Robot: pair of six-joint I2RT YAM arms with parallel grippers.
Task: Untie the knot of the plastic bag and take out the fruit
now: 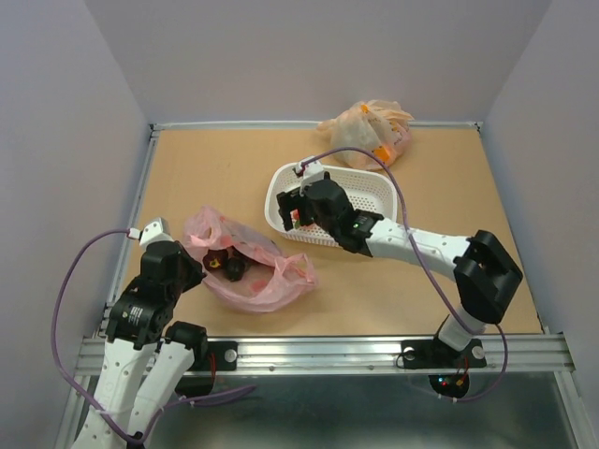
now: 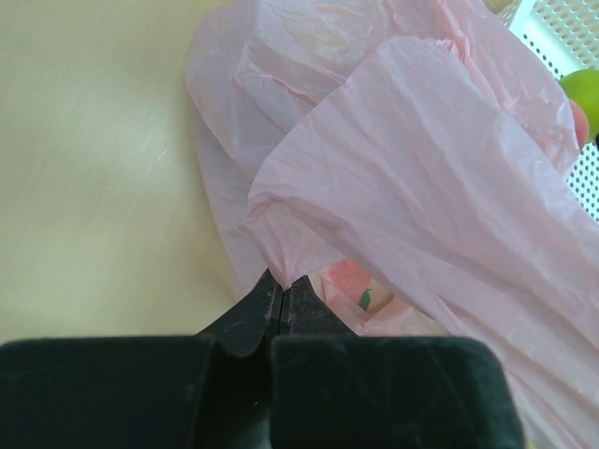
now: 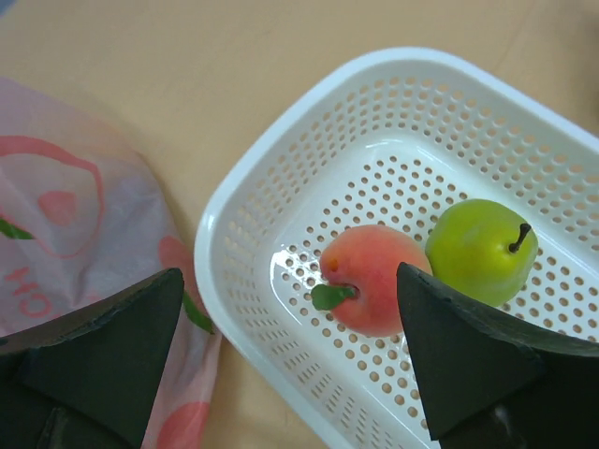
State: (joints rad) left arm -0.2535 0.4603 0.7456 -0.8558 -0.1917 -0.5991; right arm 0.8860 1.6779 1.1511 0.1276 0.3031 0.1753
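The pink plastic bag (image 1: 253,262) lies open on the table at the left, with dark fruit (image 1: 227,266) showing in its mouth. No knot shows. My left gripper (image 2: 282,283) is shut on the bag's near edge (image 2: 290,253). The bag also shows in the right wrist view (image 3: 84,243). My right gripper (image 3: 290,327) is open and empty above the left end of the white basket (image 3: 243,187). An orange-pink peach (image 3: 370,279) and a green round fruit (image 3: 479,250) lie in the basket. In the top view my right gripper (image 1: 298,208) hovers over the basket (image 1: 374,192).
A pale orange-beige bag (image 1: 370,131) with fruit inside lies at the back of the table, behind the basket. The table has a raised metal rim (image 1: 309,123) all round.
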